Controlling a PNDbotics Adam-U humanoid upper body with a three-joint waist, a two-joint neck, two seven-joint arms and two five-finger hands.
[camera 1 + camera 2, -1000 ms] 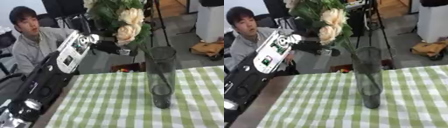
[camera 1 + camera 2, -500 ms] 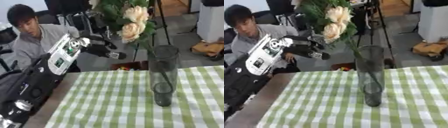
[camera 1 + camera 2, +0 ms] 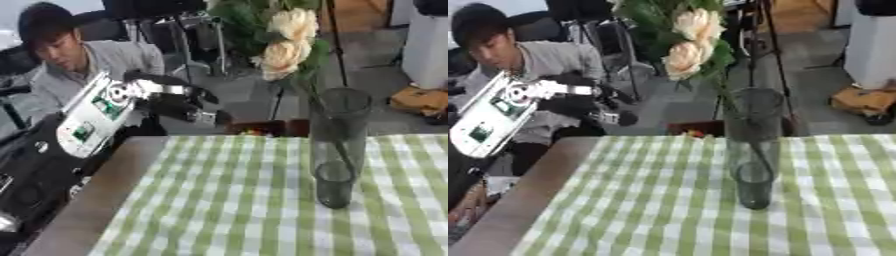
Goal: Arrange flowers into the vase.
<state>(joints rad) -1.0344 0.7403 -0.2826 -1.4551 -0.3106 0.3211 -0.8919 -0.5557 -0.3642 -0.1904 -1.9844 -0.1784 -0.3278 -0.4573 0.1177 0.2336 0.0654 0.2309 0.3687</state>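
A tall glass vase (image 3: 337, 145) stands upright on the green-checked cloth of the table (image 3: 219, 200), and the flowers (image 3: 284, 42), cream roses with green leaves, rise above its rim with a stem running down inside it. The left hand (image 3: 179, 102) hangs beyond the table's far left edge, well apart from the vase; I cannot tell whether its fingers are curled or relaxed.

The flowers (image 3: 284, 42) run off the top edge — the left hand (image 3: 188, 102) shows clearly at the left.
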